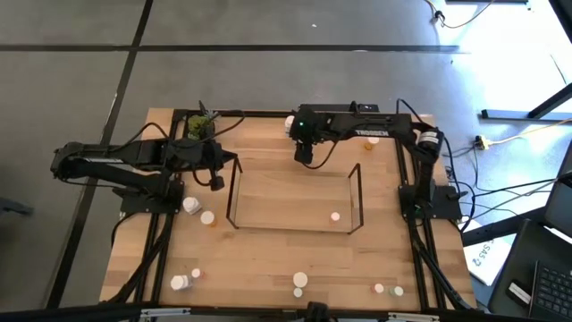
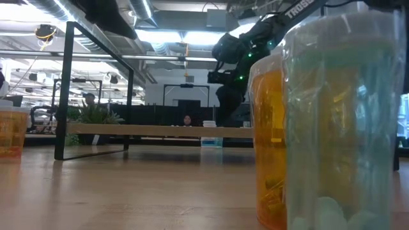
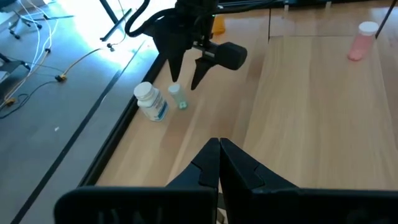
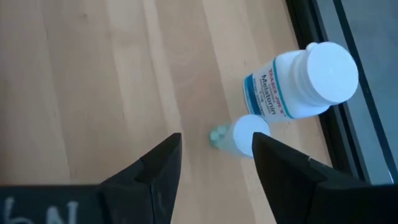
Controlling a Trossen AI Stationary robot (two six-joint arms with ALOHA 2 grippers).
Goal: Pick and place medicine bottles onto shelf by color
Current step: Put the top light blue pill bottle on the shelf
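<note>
Hovering above the tabletop [image 4: 93, 74], the right gripper [image 4: 214, 163] holds its fingers spread over a small teal bottle [image 4: 239, 137] standing beside a white bottle [image 4: 298, 84], behind the shelf [image 1: 295, 199]. The left gripper [image 3: 219, 163] waits, fingers pressed together.

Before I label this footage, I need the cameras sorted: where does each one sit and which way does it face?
High view: overhead, straight down on the table, both arms, the shelf.
Low view: tabletop height, past an orange bottle; one arm descends.
Left wrist view: past the shut left gripper, toward the right gripper.
Right wrist view: between the open right gripper onto a tiny teal bottle.
Both wrist views share the white bottle.
</note>
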